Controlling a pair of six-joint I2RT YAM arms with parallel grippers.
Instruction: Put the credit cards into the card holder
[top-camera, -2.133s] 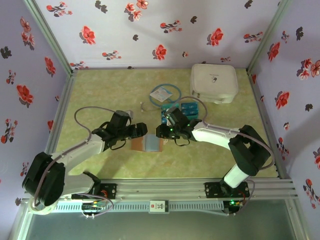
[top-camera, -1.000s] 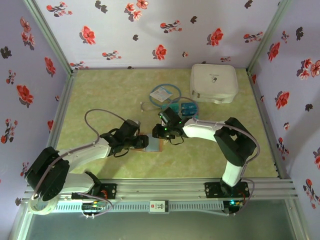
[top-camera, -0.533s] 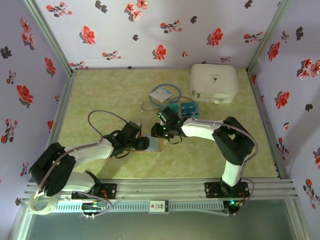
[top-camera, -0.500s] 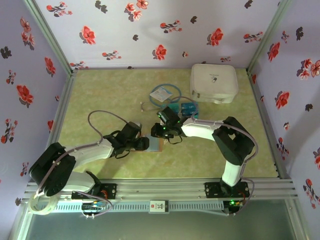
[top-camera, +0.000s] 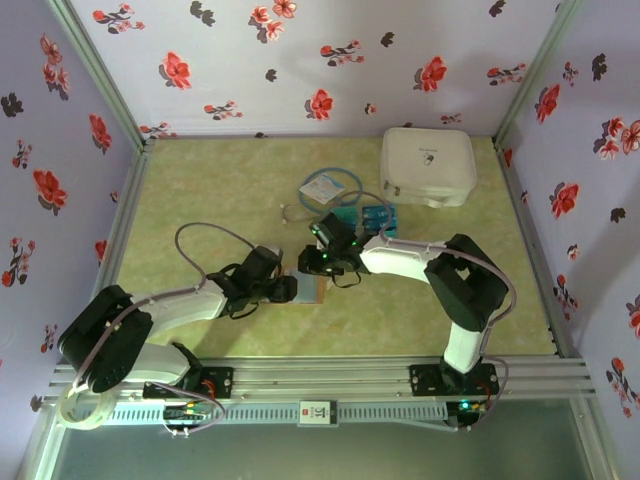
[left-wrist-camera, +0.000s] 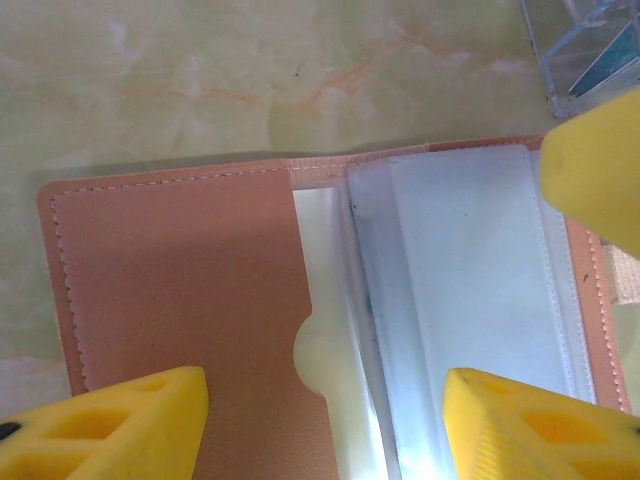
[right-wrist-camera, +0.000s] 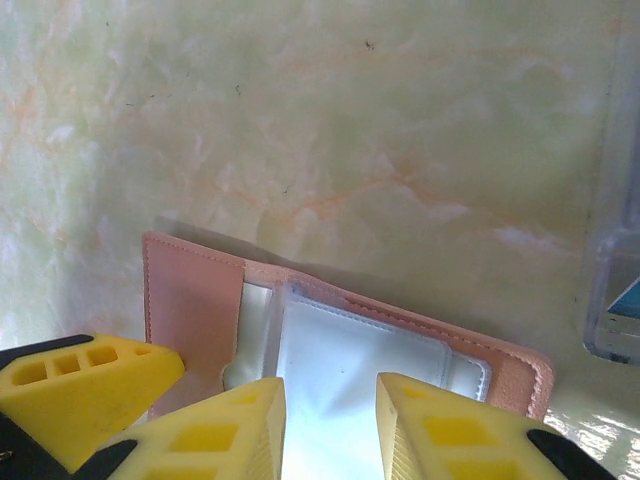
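Note:
The card holder lies open on the table, its brown leather panel on the left and clear sleeves on the right. My left gripper is open wide, with one finger over the leather and the other over the sleeves. My right gripper is open narrowly, and both fingertips rest low on the white sleeve page, which lies flat between them. It holds no card. The credit cards, teal and blue, sit in a clear box just behind the holder.
A large white zip case stands at the back right. A pale blue packet with looped tubing lies behind the cards. Both grippers crowd the holder mid-table. Flowered walls enclose the table on three sides.
Both grippers have closed in over the card holder from either side. In the last second the right gripper has edged slightly left, while the left has stayed nearly still. Both openings have narrowed.

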